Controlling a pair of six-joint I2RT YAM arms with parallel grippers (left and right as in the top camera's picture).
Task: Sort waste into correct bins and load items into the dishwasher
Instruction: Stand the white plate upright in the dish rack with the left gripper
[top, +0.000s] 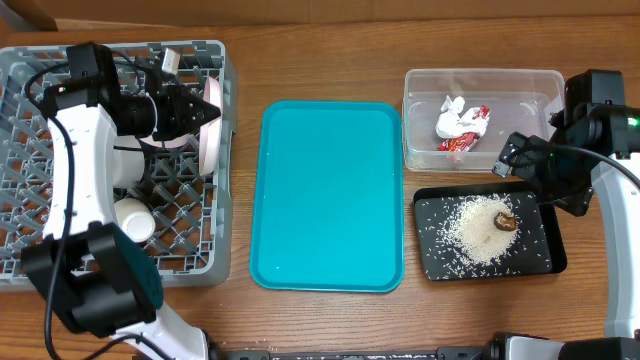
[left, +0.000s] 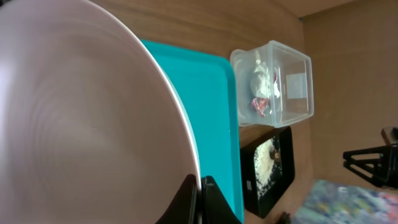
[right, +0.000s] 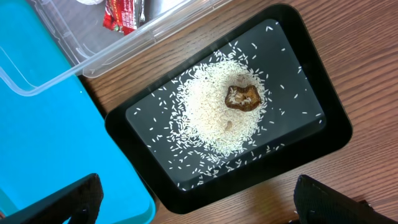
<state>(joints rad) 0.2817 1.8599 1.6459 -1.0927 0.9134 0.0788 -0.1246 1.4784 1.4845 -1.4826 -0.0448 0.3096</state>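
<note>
And there's the teal tray (top: 332, 195), lying flat in the middle of the wooden table (top: 330, 60), long sides running front to back, corners rounded, low rim raised all round, surface glossy. Bottom right of the left wrist view, a blurred multicoloured patch (left: 348, 202), which can't be made out.

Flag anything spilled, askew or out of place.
Nothing stands out: rice lies inside the black tray, wrapper and tissue sit in the tub, and the left gripper holds the plate on edge over the rack.
</note>
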